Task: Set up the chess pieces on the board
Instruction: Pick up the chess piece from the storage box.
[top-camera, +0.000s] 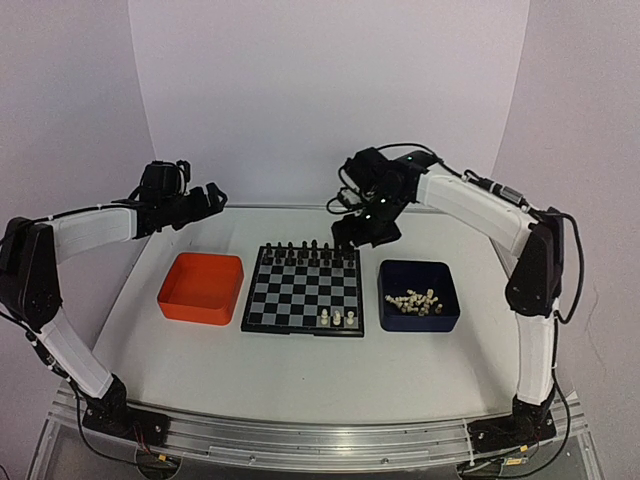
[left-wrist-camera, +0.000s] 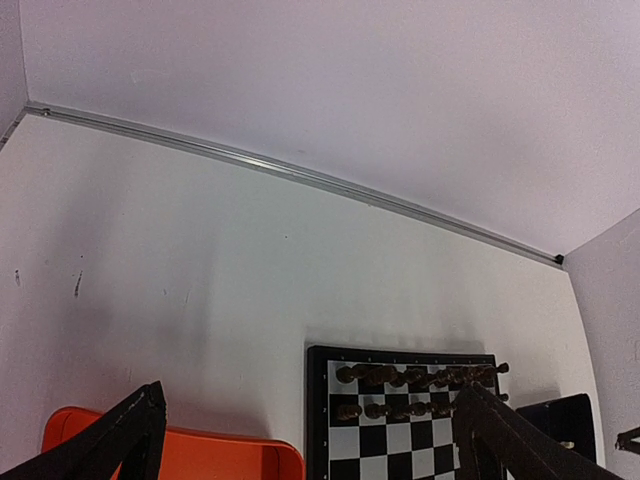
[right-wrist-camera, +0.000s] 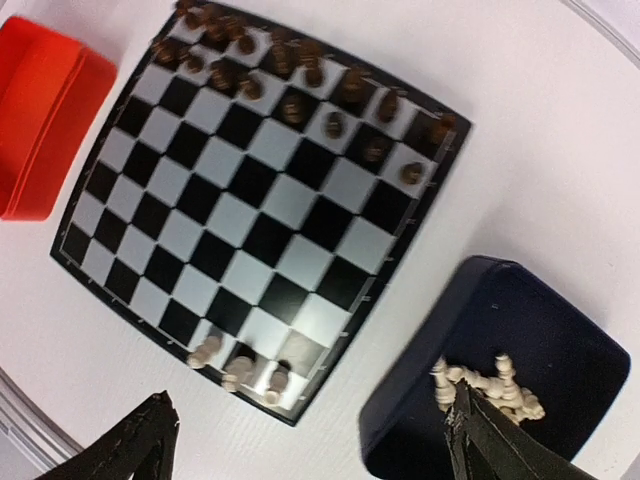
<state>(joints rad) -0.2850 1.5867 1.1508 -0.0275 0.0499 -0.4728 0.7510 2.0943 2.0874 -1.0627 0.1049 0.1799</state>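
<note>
Setup, past halfway: three cream-white plastic chess pieces (top-camera: 338, 318) stand near-right on the black-and-silver checkered board (top-camera: 290, 290); we reckon the wide-spread, empty right gripper (right-wrist-camera: 311, 396) next picks from the dark blue tray (top-camera: 418, 275).

Board (top-camera: 290, 295) left of tray (top-camera: 418, 266), pieces (top-camera: 413, 301) inside

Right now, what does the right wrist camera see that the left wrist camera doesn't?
Only the right wrist view shows the three cream pieces standing on the board's near row. Only the left wrist view shows the back wall rising behind the table. Both show the board, black pieces and orange tray.
</note>
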